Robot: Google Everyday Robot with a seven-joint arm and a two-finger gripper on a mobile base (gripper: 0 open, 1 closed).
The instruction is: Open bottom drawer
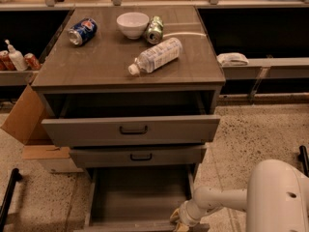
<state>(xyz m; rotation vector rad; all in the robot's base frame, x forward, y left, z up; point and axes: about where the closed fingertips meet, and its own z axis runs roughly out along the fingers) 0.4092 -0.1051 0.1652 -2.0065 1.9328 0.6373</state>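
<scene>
The bottom drawer (137, 197) is the lowest of three grey wood-look drawers and stands pulled far out toward me; its inside looks empty. Its front and black handle lie at or below the bottom edge of the view and are mostly hidden. My gripper (179, 220) is at the drawer's front right corner, at the end of my white arm (217, 201) that reaches in from the right. The middle drawer (137, 156) and the top drawer (130, 129) above it also stand partly pulled out.
On the cabinet top (87, 64) lie a plastic bottle (154, 55), a white bowl (133, 24), a green can (155, 29) and a blue can (82, 31). A cardboard box (29, 124) stands left of the cabinet. A black post (7, 197) is at lower left.
</scene>
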